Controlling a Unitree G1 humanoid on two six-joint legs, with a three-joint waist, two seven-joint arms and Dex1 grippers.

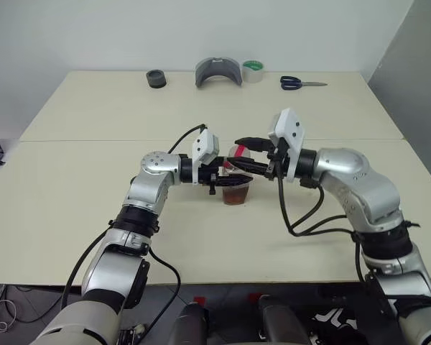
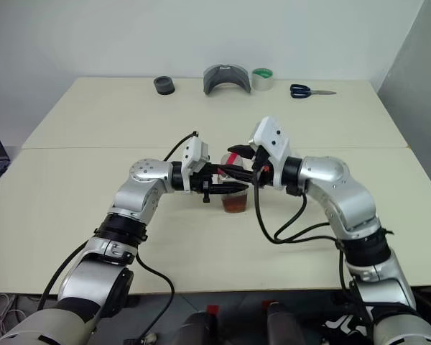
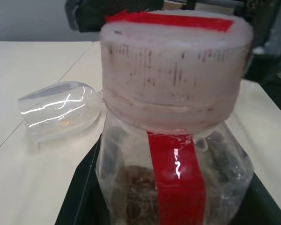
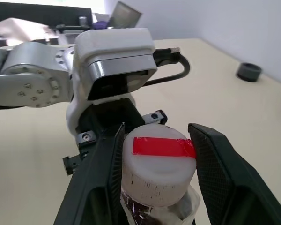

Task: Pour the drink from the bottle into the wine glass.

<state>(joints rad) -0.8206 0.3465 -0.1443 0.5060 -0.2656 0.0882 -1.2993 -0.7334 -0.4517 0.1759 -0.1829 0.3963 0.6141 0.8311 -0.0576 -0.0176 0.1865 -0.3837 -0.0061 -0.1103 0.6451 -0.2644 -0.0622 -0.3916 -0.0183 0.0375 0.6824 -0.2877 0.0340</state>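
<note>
bottle: small clear plastic bottle [image 3: 175, 154] with wide neck and red vertical label strip, held well above the beige table [image 1: 72, 208], near mid-table toward the front edge; long axis vertical, cap end up.
cap: white screw cap with a red tape stripe [image 4: 159, 169], on the bottle and not yet off.
drink: reddish-brown liquid [image 2: 236, 203] sits low in the bottle.
left gripper [image 2: 217, 178]: black fingers clamped on the bottle body, reaching in sideways.
right gripper [image 4: 159, 157]: fingers flank the cap, one on each side, close against it; firm contact I can't tell.
glass: clear stemmed wine glass [image 3: 61, 110] lies on its side on the table, just beside the bottle; bowl mouth points sideways, long axis along the tabletop.
step: uncapping, my read.
risk 1: cap twist could spin the bottle in the left grip, since round plastic is slick.
risk 2: no pour possible into a lying glass; it needs standing first.
risk 3: the glass could roll if an arm nudges it.
</note>
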